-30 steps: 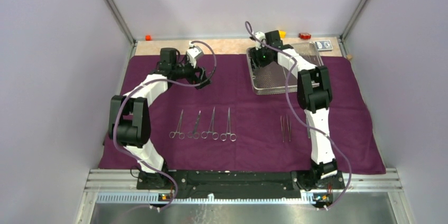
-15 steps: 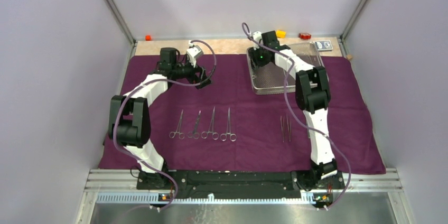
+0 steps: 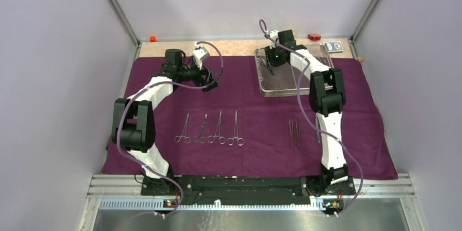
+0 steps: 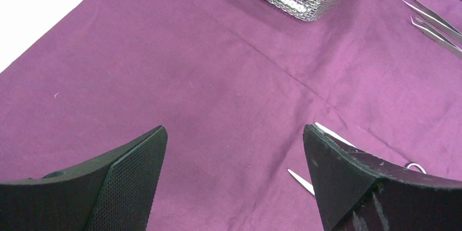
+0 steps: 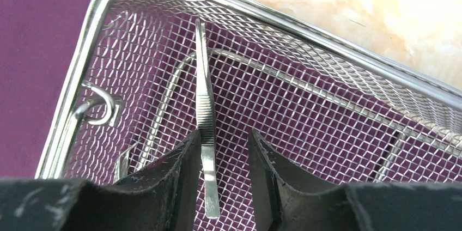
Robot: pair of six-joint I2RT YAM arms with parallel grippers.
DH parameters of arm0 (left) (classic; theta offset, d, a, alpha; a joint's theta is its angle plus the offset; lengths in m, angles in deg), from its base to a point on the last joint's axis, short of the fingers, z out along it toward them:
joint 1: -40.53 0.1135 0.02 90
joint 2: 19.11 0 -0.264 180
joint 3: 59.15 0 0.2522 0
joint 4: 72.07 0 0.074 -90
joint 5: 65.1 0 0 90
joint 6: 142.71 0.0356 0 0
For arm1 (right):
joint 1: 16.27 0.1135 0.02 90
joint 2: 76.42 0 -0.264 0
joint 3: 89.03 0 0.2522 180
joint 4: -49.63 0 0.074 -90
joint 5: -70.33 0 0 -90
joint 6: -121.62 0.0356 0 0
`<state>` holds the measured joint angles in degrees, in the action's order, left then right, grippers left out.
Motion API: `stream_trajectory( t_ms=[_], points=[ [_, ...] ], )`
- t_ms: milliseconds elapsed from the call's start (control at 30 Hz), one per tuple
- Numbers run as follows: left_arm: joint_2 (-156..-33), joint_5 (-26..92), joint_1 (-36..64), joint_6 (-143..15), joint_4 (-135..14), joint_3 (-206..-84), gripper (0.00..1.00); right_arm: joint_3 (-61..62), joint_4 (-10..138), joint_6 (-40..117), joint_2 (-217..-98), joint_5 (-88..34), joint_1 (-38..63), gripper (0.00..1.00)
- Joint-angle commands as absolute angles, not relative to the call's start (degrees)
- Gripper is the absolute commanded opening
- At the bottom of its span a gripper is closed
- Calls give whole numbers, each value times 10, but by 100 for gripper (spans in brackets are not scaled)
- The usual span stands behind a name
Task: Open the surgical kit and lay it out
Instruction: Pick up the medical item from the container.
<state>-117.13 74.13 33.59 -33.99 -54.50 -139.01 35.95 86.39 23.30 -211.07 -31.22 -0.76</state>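
My right gripper (image 5: pixel 223 135) stands apart astride the tweezers (image 5: pixel 204 105) in the tray (image 5: pixel 98 29); I should shift toward 9 o'clock to centre, then pinch squarely.

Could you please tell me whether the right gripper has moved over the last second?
Yes. The right gripper has shifted slightly to the right, away from the mesh tray's left rim and toward its middle.
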Motion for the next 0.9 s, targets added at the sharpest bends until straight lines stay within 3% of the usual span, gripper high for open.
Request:
stream_trajectory(
  t_ms=[0, 433, 867],
  points=[
    [-1175, 764, 339, -337, -562, -1400, 99, 346, 856, 251, -2063, -329, -11, 36],
    [-1175, 772, 339, -342, -563, -1399, 99, 371, 849, 255, -2088, -370, -11, 40],
    [-1187, 782, 339, -347, -564, -1404, 99, 372, 867, 230, -2102, -349, 4, 36]
  ],
)
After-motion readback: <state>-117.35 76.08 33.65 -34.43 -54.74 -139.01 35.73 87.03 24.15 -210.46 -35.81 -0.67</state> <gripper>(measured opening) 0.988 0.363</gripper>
